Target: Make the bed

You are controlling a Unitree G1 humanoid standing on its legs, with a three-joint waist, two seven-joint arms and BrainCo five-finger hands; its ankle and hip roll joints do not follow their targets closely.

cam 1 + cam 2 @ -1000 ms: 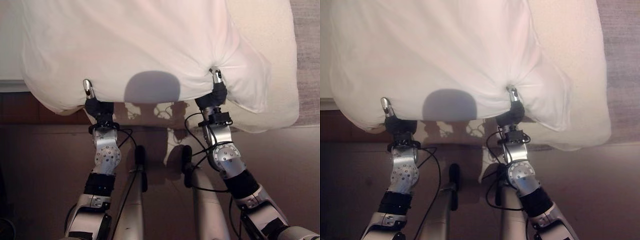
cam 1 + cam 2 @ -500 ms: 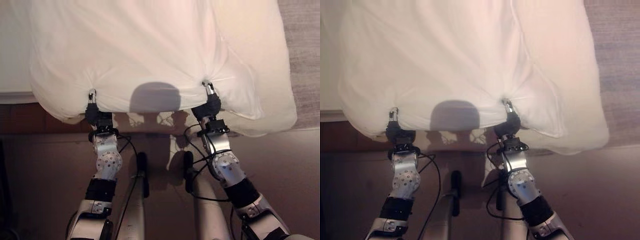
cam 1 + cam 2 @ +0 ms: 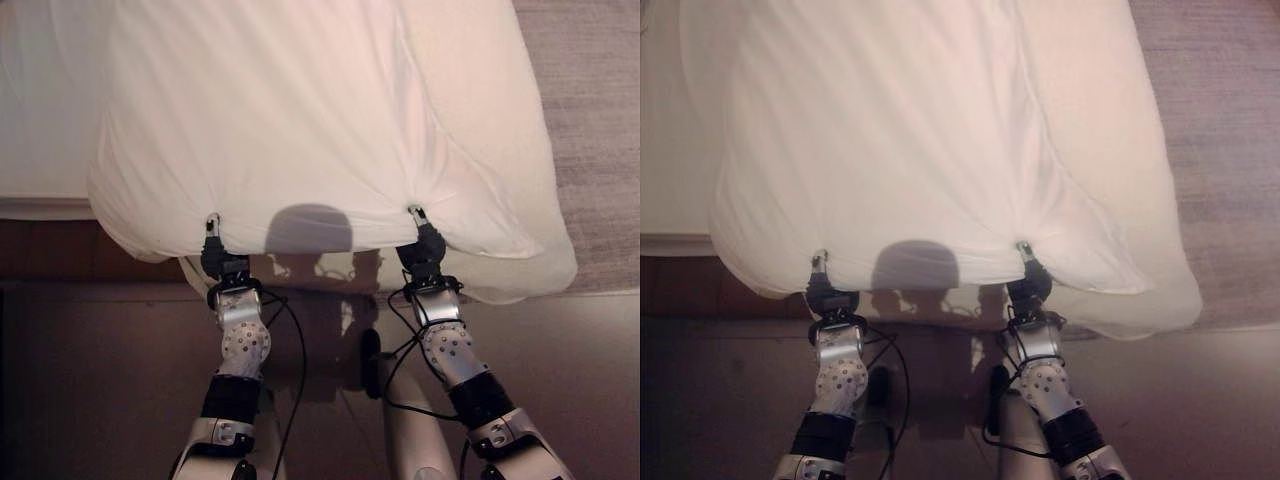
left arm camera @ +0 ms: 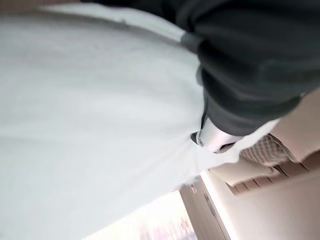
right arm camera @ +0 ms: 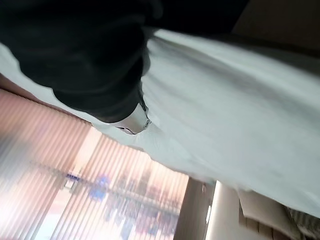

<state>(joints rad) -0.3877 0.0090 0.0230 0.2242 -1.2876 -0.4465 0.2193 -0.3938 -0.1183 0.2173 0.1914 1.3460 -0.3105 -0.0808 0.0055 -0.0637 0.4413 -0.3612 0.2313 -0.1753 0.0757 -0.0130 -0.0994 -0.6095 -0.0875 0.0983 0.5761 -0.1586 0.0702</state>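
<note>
Both hands of the robot grip the near edge of a white duvet (image 3: 300, 110) that lies along the bed (image 3: 40, 120) and overhangs its near edge. The left hand (image 3: 213, 255) pinches the fabric near the duvet's left corner, a metal fingertip showing against it; the right hand (image 3: 421, 245) pinches it nearer the right corner, where creases gather. Grey carpet (image 3: 590, 120) runs along the bed's right side

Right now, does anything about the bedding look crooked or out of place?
Yes. The white duvet lies skewed, bulging over the bed's near edge, puckered where the left robot hand and right robot hand pinch it.
</note>
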